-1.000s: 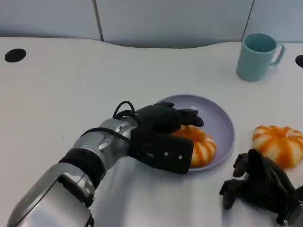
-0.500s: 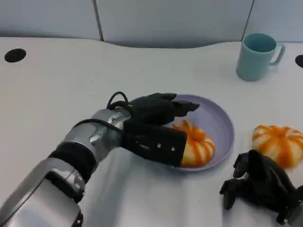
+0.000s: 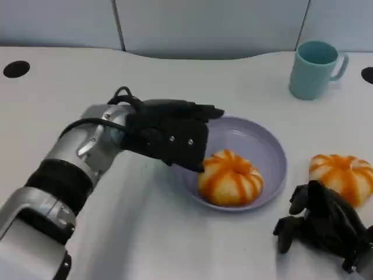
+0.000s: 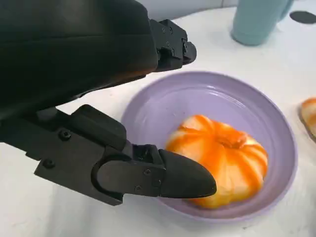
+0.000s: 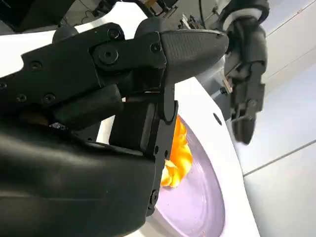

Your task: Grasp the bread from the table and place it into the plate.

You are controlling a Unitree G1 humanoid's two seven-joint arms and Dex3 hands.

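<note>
An orange-striped bread (image 3: 230,178) lies in the lilac plate (image 3: 269,146), toward its near side. My left hand (image 3: 169,135) hovers over the plate's left rim with its fingers apart and nothing in them, a little clear of the bread. The left wrist view shows the same bread (image 4: 222,158) in the plate (image 4: 207,96), beyond my fingertips (image 4: 182,180). A second striped bread (image 3: 341,175) lies on the table right of the plate. My right hand (image 3: 326,226) hovers a little above the table just in front of it, fingers loosely bent and holding nothing.
A teal cup (image 3: 315,67) stands at the back right, also seen as the cup (image 4: 256,19) in the left wrist view. The white table (image 3: 87,81) has a dark hole (image 3: 14,69) at the far left. The right wrist view shows the plate (image 5: 197,197) close by.
My left hand has let go of the bread and drawn back to the left, off the plate's middle. The bread now lies uncovered in the plate. The right hand has not moved.
</note>
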